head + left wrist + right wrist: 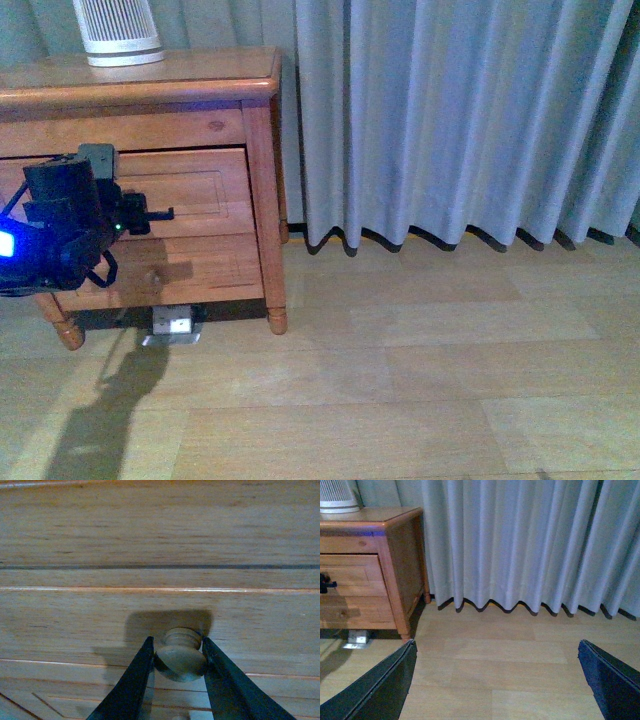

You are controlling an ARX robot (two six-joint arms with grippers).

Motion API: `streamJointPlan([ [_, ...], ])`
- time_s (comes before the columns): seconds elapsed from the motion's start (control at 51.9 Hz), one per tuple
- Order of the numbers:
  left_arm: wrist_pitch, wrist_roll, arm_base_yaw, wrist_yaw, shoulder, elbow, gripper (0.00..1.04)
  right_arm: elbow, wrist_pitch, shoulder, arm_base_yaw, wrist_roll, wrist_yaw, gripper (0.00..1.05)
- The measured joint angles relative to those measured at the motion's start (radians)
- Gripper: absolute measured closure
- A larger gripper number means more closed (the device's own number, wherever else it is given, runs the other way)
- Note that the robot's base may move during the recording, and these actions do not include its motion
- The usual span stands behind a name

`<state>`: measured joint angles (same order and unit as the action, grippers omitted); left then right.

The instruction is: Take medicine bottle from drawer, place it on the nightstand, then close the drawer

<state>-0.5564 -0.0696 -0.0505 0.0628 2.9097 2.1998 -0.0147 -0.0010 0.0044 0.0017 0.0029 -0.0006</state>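
left fingers (131,682) clamp the drawer (75,620) knob (181,656); right fingers (375,690) spread.

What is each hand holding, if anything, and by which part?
The left hand clamps the round wooden drawer knob, one finger on each side; the right hand is open and holds nothing.

Honey-brown nightstand (200,75) stands on a pale wood-plank floor (400,380), resting on short turned feet (277,320). On its glossy top, toward the back: white slatted device (120,35), upright. On the floor beneath the cabinet: small silvery block (172,325), identity unclear.
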Motion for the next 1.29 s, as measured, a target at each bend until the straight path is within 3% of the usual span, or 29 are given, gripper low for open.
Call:
streamJointPlan([
  [0.347,-0.08,0.016,0.0,-0.004,-0.088,-0.18,0.8,0.0,0.0,0.0,0.0,0.0,0.0,0.07],
  [0.482,-0.171,0.036,-0.002,-0.012,-0.166,-0.351,0.8,0.0,0.0,0.0,0.0,0.0,0.0,0.07],
  [0.616,-0.349,0.067,-0.002,-0.006,-0.305,-0.674,0.8,0.0,0.0,0.0,0.0,0.0,0.0,0.07],
  [0.828,-0.534,0.077,0.002,0.018,-0.429,-1.001,0.8,0.0,0.0,0.0,0.0,0.0,0.0,0.07],
  [1.002,-0.649,0.07,0.005,0.039,-0.501,-1.208,0.8,0.0,0.0,0.0,0.0,0.0,0.0,0.07],
  [1.291,-0.702,0.07,0.009,0.061,-0.563,-1.358,0.8,0.0,0.0,0.0,0.0,0.0,0.0,0.07],
])
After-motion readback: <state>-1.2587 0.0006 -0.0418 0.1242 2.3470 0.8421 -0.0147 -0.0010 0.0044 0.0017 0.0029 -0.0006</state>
